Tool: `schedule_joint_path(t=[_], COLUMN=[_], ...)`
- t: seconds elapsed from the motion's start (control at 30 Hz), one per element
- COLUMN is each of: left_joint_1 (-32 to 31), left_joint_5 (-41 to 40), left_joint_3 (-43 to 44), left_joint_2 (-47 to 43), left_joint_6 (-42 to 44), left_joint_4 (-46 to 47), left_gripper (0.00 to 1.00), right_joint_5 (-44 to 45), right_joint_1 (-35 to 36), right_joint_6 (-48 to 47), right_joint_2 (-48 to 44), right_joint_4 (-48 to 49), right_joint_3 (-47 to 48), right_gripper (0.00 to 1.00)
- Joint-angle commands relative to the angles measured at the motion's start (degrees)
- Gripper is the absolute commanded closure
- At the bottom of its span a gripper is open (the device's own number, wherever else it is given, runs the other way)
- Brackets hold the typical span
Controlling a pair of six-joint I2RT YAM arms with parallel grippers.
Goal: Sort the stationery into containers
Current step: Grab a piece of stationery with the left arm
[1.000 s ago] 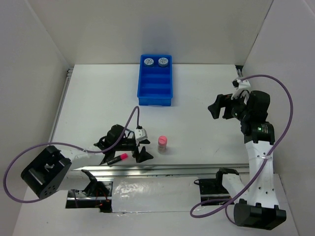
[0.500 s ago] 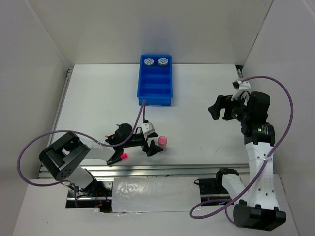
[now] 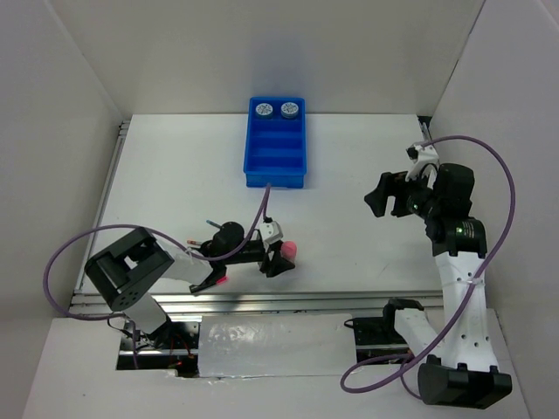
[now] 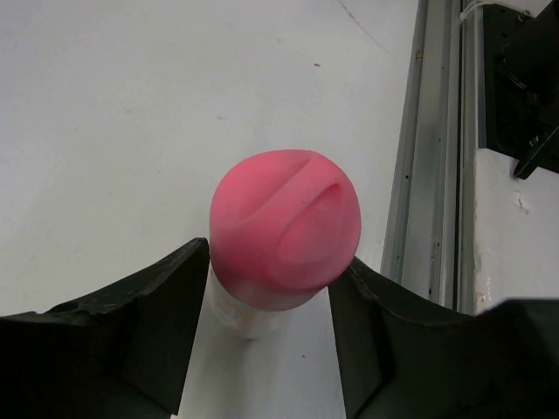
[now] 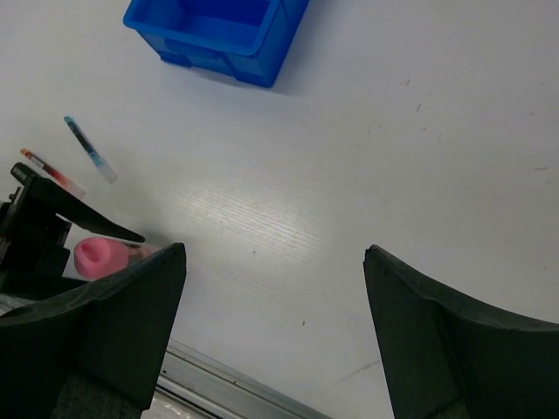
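The pink cylinder stands upright on the table near the front edge. My left gripper is closing on it, with a finger on each side of its pink cap. A pink-black highlighter lies partly under the left arm. The blue tray stands at the back, with two blue-and-white rolls in its far compartment. A thin blue pen and a red pen lie on the table. My right gripper is open and empty in the air at the right. The orange-black highlighter is out of view.
A metal rail runs along the table's front edge, close to the cylinder. White walls enclose the table on the left, back and right. The left arm's purple cable loops over the table just in front of the tray.
My left gripper has moved right along the front edge to the pink cylinder and is closing around it. The right gripper has shifted slightly to the left.
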Motion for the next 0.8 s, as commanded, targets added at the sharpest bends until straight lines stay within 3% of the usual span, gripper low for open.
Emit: schedule_joint_path(t=[0.0, 0.2, 0.3, 0.33, 0.43, 0.6, 0.77], left_joint_1=[-0.3, -0.1, 1.0, 2.0, 4.5, 7.0, 5.8], left_joint_5=[-0.5, -0.5, -0.4, -0.5, -3.6, -10.1, -17.5], left_joint_3=[2.1, 5.0, 11.9, 14.1, 21.6, 31.7, 40.1], left_joint_2=[0.5, -2.2, -4.0, -4.3, -5.2, -5.0, -0.9], left_joint_6=[0.4, 2.8, 6.7, 11.2, 19.0, 32.5, 38.0], left_joint_4=[5.0, -1.3, -17.3, -28.1, -45.3, -65.3, -80.0], left_gripper=[0.33, 0.6, 0.76, 0.82, 0.94, 1.0, 1.0], right_joint_5=[-0.4, 1.5, 2.6, 3.2, 4.7, 5.6, 6.1], right_joint_1=[2.4, 8.5, 9.9, 10.3, 10.2, 9.9, 7.3], right_joint_6=[0.2, 1.0, 1.1, 1.1, 1.6, 2.4, 3.3], right_joint_2=[-0.4, -0.7, -0.5, -0.1, 0.4, 0.4, 0.6], right_joint_4=[-1.2, -0.1, 0.7, 1.0, 2.1, 3.9, 4.4], right_joint_3=[1.6, -0.9, -1.3, -1.3, -1.6, -2.7, -3.2], right_gripper=[0.12, 0.13, 0.13, 0.13, 0.13, 0.13, 0.13])
